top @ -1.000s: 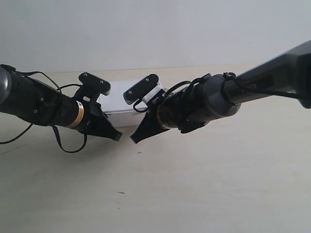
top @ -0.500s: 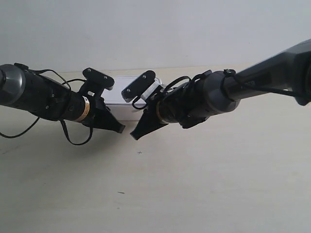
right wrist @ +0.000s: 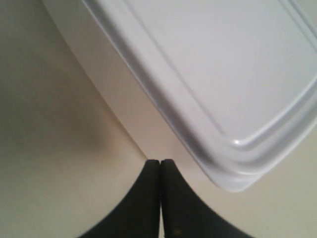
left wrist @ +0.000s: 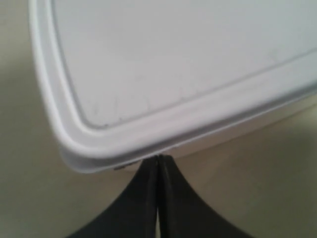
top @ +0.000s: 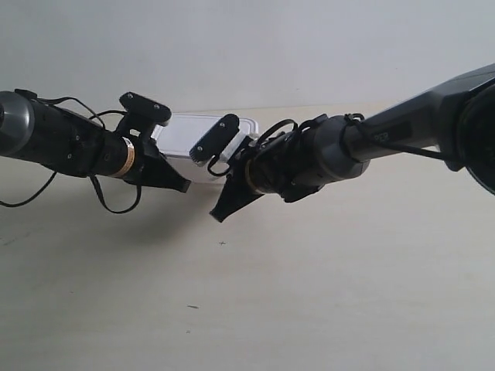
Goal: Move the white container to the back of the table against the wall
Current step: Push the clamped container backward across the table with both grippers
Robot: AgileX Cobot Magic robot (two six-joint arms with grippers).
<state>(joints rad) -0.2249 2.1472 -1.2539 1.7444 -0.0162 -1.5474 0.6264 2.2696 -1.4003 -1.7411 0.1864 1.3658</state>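
The white container (top: 203, 127) lies on the table (top: 309, 294) far back, close to the wall (top: 271, 46), half hidden behind both arms. In the left wrist view its lid (left wrist: 173, 59) fills much of the upper frame. My left gripper (left wrist: 158, 157) is shut and empty, its tips pressed against the box's side just under the lid rim near a corner. In the right wrist view my right gripper (right wrist: 160, 161) is also shut and empty, at the foot of the container's (right wrist: 223, 64) long side; I cannot tell if it touches. Both black gripper tips (top: 184, 188) (top: 219, 215) show in the exterior view.
A black cable (top: 108, 202) loops under the arm at the exterior view's left. A few tiny dark specks (top: 192, 307) mark the pale tabletop in front. The wall runs along the whole back edge of the table.
The container has slid back toward the wall. The arm at the exterior view's left has moved back with it. The other arm's tip has shifted only slightly.
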